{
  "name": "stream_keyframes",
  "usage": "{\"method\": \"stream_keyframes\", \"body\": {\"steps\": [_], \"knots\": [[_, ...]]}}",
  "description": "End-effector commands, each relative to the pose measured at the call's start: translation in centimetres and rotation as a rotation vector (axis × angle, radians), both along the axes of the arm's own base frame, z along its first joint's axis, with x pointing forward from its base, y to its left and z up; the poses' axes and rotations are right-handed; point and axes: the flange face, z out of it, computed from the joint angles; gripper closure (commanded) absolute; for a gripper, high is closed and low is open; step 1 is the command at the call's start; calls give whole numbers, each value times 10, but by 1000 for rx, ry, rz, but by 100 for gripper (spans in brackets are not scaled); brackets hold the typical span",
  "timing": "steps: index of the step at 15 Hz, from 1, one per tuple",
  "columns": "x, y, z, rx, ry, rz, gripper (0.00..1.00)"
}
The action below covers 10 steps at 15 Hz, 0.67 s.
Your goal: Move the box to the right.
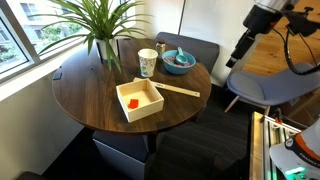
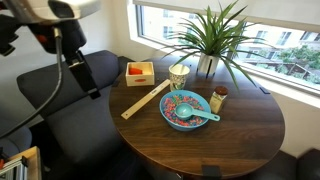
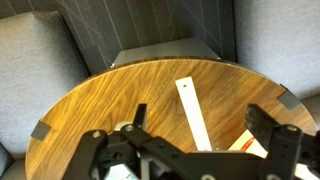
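Note:
The box [image 1: 139, 99] is a shallow square box of pale wood with a small red-orange item inside. It sits on the round wooden table [image 1: 90, 95] near the edge, and also shows in an exterior view [image 2: 139, 72]. My gripper [image 1: 232, 62] hangs in the air over the edge of the table, well apart from the box [image 2: 91, 90]. In the wrist view its fingers [image 3: 205, 128] are spread wide and hold nothing. A pale piece with a red mark [image 3: 250, 145] peeks out by one finger; I cannot tell what it is.
A flat wooden stick [image 1: 180, 90] lies next to the box. A paper cup [image 1: 147, 63], a blue bowl with a spoon [image 1: 179, 61] and a potted plant [image 1: 105, 45] stand behind it. Grey chairs [image 2: 50, 95] flank the table.

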Motion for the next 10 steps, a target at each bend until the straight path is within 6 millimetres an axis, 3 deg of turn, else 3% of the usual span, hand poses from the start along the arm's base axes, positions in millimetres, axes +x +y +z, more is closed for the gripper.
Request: {"method": "stream_keyframes", "body": {"steps": [1, 4, 5, 7, 10], "knots": [[69, 29, 3, 54, 76, 75, 0], [99, 65, -1, 100, 127, 194, 0], [77, 45, 2, 69, 69, 124, 0], [88, 52, -3, 71, 83, 136, 0], [86, 46, 2, 72, 71, 124, 0]]}}
